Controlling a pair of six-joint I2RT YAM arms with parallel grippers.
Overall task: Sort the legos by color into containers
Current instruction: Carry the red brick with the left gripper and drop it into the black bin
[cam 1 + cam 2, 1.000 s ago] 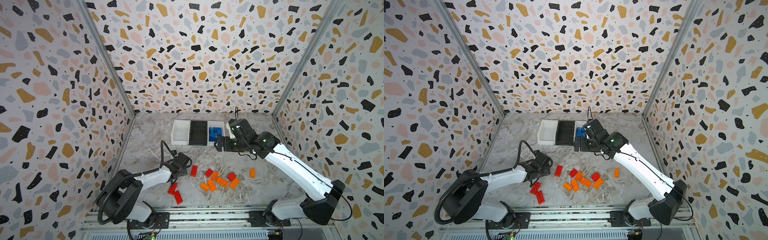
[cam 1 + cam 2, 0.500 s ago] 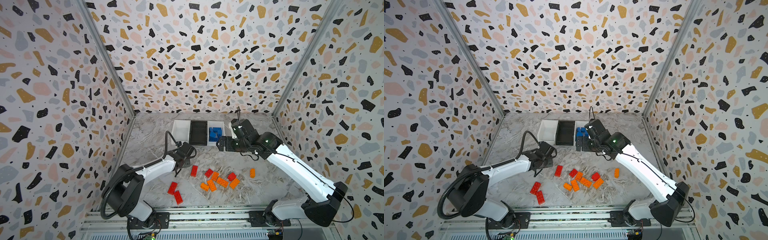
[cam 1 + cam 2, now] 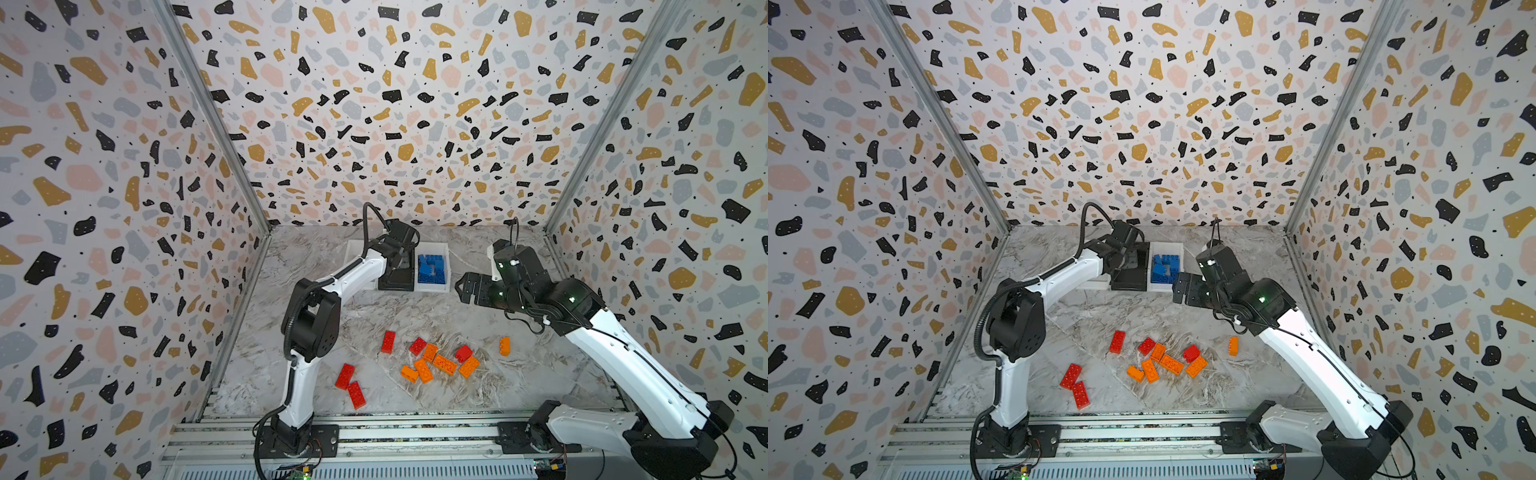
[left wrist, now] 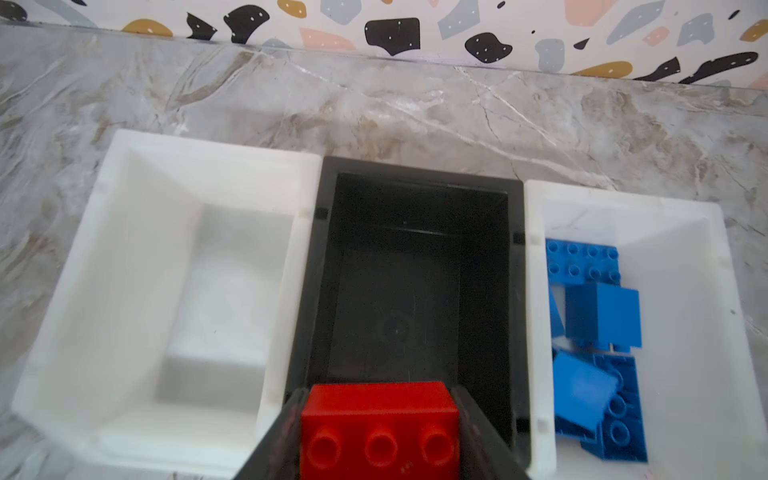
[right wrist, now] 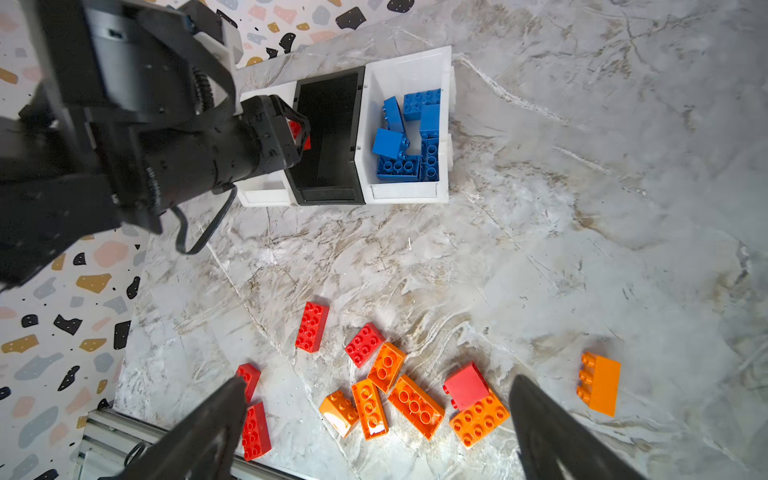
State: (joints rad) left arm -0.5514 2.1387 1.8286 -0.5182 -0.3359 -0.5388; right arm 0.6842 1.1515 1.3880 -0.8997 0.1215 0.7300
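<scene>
Left wrist view shows our left gripper (image 4: 376,401) pinching a red brick (image 4: 379,419) just over the black bin (image 4: 415,172), held there, we judge, for release inside, while our right gripper (image 5: 379,382) hangs wide open, empty, apart from that bin

Marble tabletop (image 3: 457,320), back: black rectangular plastic bin (image 4: 419,208) between two white rectangular plastic bins (image 4: 124,249).
Right-hand white bin (image 3: 433,288): blue studded plastic bricks (image 3: 432,268) inside.
Over black bin, seemingly: red studded plastic brick (image 4: 379,428).
Front: loose red and orange bricks (image 3: 444,364).
</scene>
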